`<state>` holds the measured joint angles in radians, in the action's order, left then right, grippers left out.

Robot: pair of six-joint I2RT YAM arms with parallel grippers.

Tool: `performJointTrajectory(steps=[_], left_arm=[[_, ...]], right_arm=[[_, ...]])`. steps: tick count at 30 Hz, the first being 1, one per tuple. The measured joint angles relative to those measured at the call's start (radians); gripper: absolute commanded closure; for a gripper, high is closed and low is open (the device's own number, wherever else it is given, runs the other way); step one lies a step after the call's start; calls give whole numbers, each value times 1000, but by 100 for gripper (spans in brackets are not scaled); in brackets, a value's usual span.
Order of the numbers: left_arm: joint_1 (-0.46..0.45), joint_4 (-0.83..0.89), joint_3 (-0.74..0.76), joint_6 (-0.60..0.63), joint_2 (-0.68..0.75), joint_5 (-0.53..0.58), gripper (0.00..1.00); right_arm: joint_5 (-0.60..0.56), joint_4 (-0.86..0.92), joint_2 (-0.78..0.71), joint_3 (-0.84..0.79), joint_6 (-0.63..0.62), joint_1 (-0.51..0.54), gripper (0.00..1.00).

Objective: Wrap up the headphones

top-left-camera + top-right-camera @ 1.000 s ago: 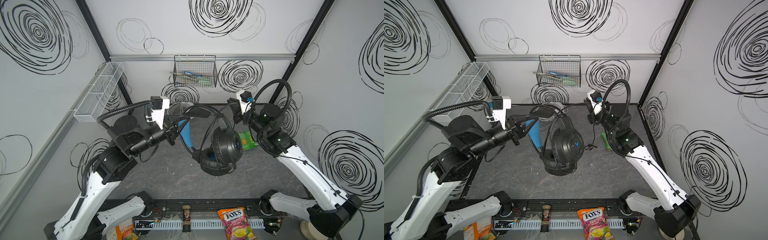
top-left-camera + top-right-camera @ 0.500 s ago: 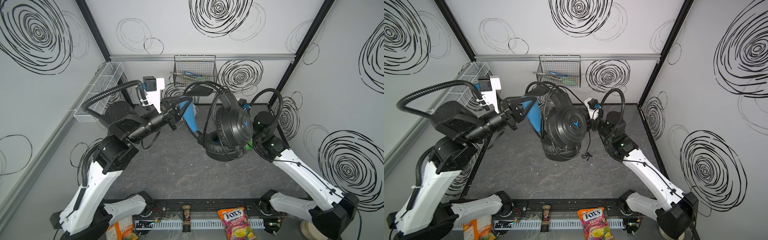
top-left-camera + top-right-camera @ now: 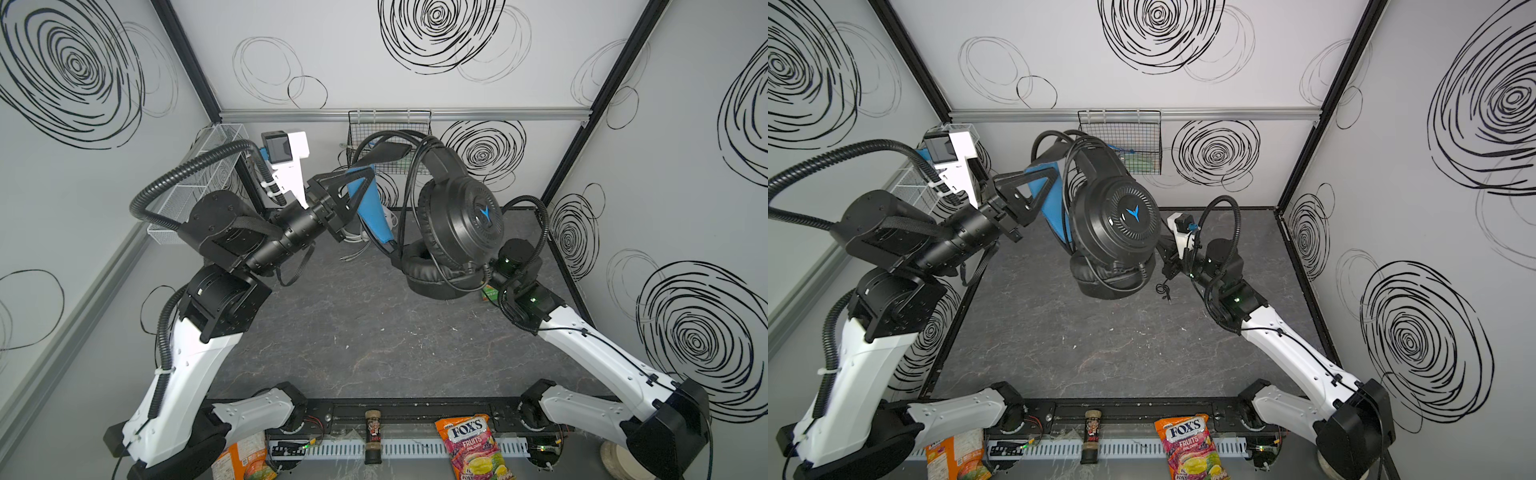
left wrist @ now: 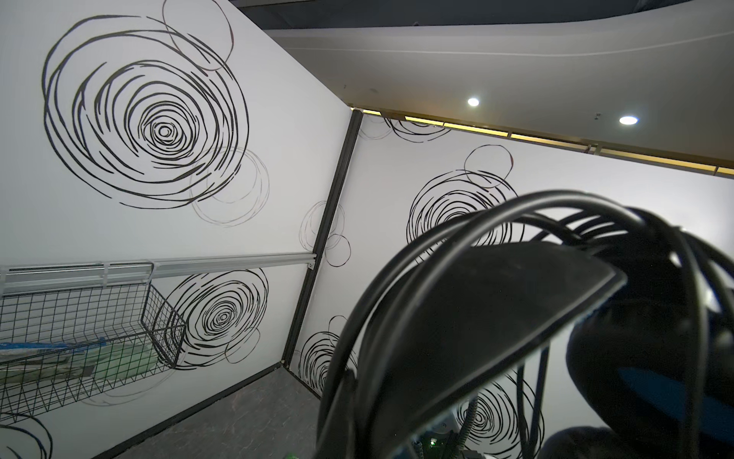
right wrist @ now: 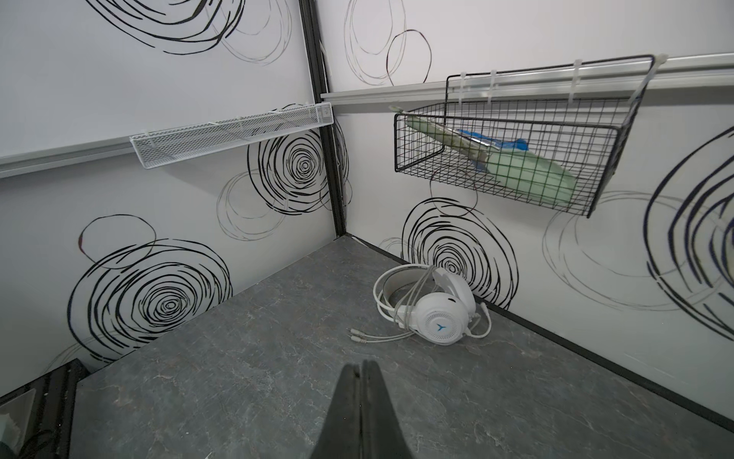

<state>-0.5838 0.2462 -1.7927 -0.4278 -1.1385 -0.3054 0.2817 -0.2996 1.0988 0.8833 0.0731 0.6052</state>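
**Headsets: one aloft, one on the counter**

Left end effector is pinched onto the blue-lined headband of the black headset and holds it high above the counter. The headset hangs with its ear cups low. The outer ear cup shows a blue Y logo to both top views, and the other cup lies under it, pad outward.

Several loops of the black cable run over the headband and down past the cups. In the left wrist view these loops arch across the headband close to the lens. In a top view a cable end dangles just beside the lower cup, near the right arm.

Right end effector has its jaws pressed together, and nothing shows between them. It points toward the rear corner, above bare counter. In the top left view the black headset hides it.

White headset lies on the counter against the back wall, below the wire basket. Its white cable is partly looped over its headband, and the plug end trails loose across the counter.
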Motion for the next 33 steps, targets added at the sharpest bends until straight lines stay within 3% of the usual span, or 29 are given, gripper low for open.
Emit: performJointTrajectory(steps=[9, 16, 24, 33], left_arm=[[37, 0, 0, -23, -16, 42, 100], [106, 62, 0, -47, -8, 206, 100], [234, 261, 0, -132, -5, 400, 100], [246, 364, 37, -159, 0, 486, 100]], right_arm=[[45, -7, -6, -50, 24, 31, 100], [43, 40, -38, -54, -4, 76, 100], [-34, 164, -91, -54, -100, 249, 100], [-164, 302, -82, -26, -230, 462, 100]])
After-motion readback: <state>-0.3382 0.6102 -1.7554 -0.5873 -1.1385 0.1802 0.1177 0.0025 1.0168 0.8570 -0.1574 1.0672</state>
